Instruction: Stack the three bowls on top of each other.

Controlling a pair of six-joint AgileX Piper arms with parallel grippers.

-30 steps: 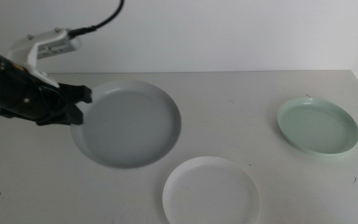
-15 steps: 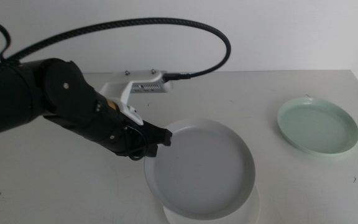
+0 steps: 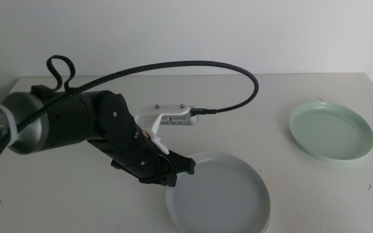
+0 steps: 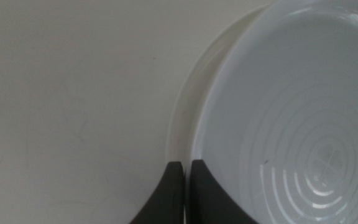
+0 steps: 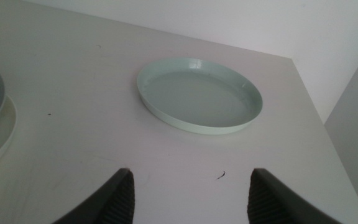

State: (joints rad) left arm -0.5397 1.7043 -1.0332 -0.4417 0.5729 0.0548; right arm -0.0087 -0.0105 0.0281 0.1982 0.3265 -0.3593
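While gripped grey-blue bowl [image 3: 217, 192] hides it, white bowl [image 4: 188, 106] peeks out.

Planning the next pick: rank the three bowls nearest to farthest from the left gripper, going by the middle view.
1. Grey-blue bowl, held at its rim by the left gripper.
2. White bowl, directly beneath, only an edge showing.
3. Mint bowl, far right of the table.
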